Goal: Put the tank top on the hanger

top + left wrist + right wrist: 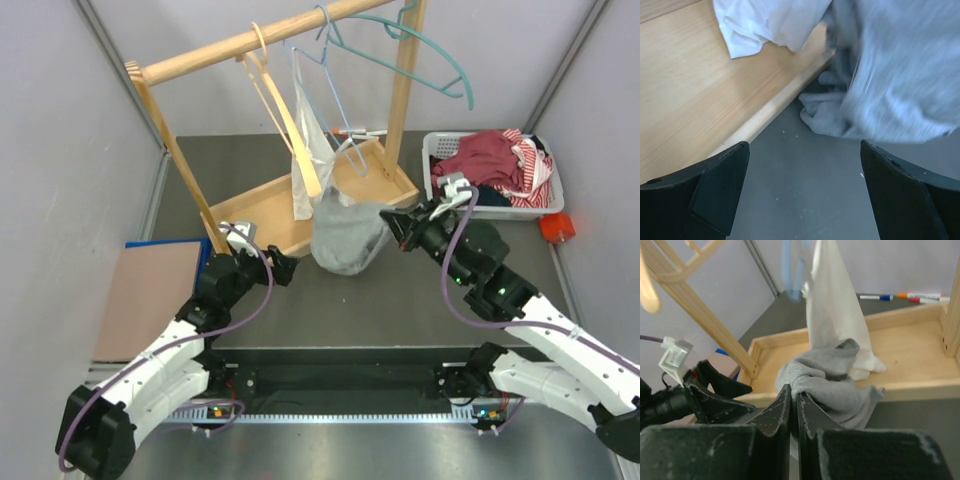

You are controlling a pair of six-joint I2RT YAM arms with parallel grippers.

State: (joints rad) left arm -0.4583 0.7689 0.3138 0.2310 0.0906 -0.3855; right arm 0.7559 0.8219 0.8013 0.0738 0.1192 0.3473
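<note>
Left fingers [720, 185] stand spread wide and grasp nothing. They hover low over the grey desk [400, 300], just beside the front lip of the wooden rack's base tray [265, 215], and are aimed at the bunched cloth ahead. To their right the tank top [348, 238] is held up in the air, stretched between the hanger and the right fingers, in front of that lip. Its white part [312, 150] hangs just behind. Right fingers [772, 420] are clenched on a fold at the top's right side, the cloth pinched between them. Higher up, the blue hanger [430, 50] hangs from the top of the rack, with the garment on one arm.

As I read it, the step in hand is pulling the top onto the hanger. One side is gripped and the other is not yet taken, and part of the top is already on the hanger. The next move probably calls for the left fingers to reach into the near side of the cloth and close on an edge, ideally a strap or the neckline. No strap can be made out in the bundle, so the cloth may need spreading between both arms before another opening shows. Only then can it be carried up to the other sloping arm of the hanger.
</note>
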